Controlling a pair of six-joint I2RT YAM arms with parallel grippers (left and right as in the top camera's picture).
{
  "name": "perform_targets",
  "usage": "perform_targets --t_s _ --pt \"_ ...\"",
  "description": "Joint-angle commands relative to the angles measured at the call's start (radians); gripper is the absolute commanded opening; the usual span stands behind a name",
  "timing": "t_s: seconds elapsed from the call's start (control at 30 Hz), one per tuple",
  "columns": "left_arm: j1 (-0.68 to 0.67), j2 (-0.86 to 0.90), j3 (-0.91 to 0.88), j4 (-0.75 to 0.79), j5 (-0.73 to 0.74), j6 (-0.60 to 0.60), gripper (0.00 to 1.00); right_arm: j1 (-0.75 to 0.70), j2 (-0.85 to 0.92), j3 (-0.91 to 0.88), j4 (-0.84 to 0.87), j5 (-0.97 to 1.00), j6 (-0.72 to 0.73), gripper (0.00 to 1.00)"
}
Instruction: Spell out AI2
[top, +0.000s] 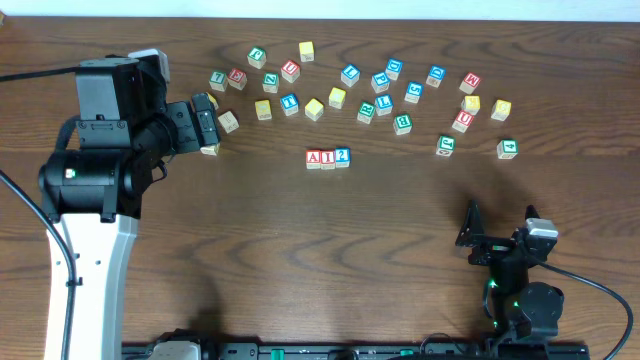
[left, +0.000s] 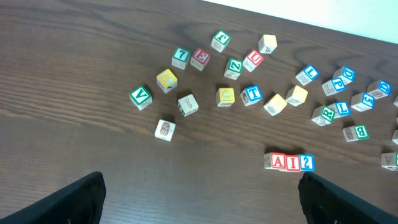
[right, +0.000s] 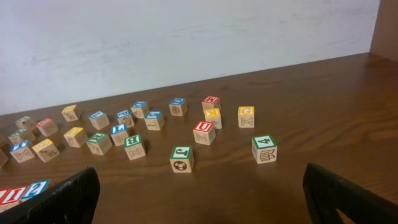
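Note:
Three wooden blocks stand touching in a row at the table's middle: a red A block (top: 314, 158), a red I block (top: 328, 158) and a blue 2 block (top: 343, 156). The row also shows in the left wrist view, A (left: 277, 162), I (left: 292, 163), 2 (left: 307, 163), and at the left edge of the right wrist view (right: 22, 192). My left gripper (top: 207, 122) is open and empty at the far left, well away from the row. My right gripper (top: 478, 238) is open and empty near the front right.
Many loose letter blocks lie scattered across the back of the table, from a green V block (left: 140, 97) on the left to a green 4 block (top: 507, 148) on the right. A green J block (right: 181, 158) lies nearest my right gripper.

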Motion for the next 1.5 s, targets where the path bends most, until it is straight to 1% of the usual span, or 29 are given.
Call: perform_targets --t_s 0.0,0.4,0.53,0.57,0.63,0.67,0.77,0.83,0.93,1.1,1.2,1.33,1.47 --pt "0.004 -0.003 0.014 0.0 -0.005 0.002 0.98 -0.006 -0.006 -0.001 -0.005 -0.01 0.004 0.99" --pt "0.005 -0.006 0.012 -0.015 -0.006 0.003 0.98 -0.006 -0.006 -0.001 -0.005 -0.01 0.004 0.99" --pt "0.005 -0.042 0.003 0.001 -0.068 0.01 0.97 -0.006 -0.006 -0.001 -0.005 -0.01 0.004 0.99" --pt "0.005 -0.059 -0.01 0.014 -0.079 0.034 0.98 -0.006 -0.006 -0.001 -0.005 -0.01 0.004 0.99" --pt "0.005 -0.105 -0.056 0.07 -0.082 0.127 0.98 -0.006 -0.006 -0.001 -0.005 -0.01 0.004 0.99" --pt "0.005 -0.145 -0.105 0.127 -0.082 0.19 0.98 -0.006 -0.006 -0.001 -0.005 -0.01 0.004 0.99" --pt "0.008 -0.262 -0.251 0.268 -0.082 0.29 0.98 -0.006 -0.006 -0.001 -0.005 -0.01 0.004 0.99" --pt "0.028 -0.375 -0.393 0.389 -0.081 0.302 0.97 -0.006 -0.006 -0.001 -0.005 -0.01 0.004 0.99" --pt "0.057 -0.531 -0.59 0.529 -0.08 0.302 0.98 -0.006 -0.006 -0.001 -0.005 -0.01 0.004 0.99" --pt "0.088 -0.787 -0.903 0.71 -0.048 0.302 0.98 -0.006 -0.006 -0.001 -0.005 -0.01 0.004 0.99" --pt "0.103 -0.921 -1.066 0.785 -0.023 0.301 0.97 -0.006 -0.006 -0.001 -0.005 -0.01 0.004 0.99" --pt "0.106 -1.085 -1.26 0.85 -0.019 0.301 0.97 -0.006 -0.006 -0.001 -0.005 -0.01 0.004 0.99" --pt "0.106 -1.191 -1.363 0.866 -0.02 0.302 0.98 -0.006 -0.006 -0.001 -0.005 -0.01 0.004 0.99"
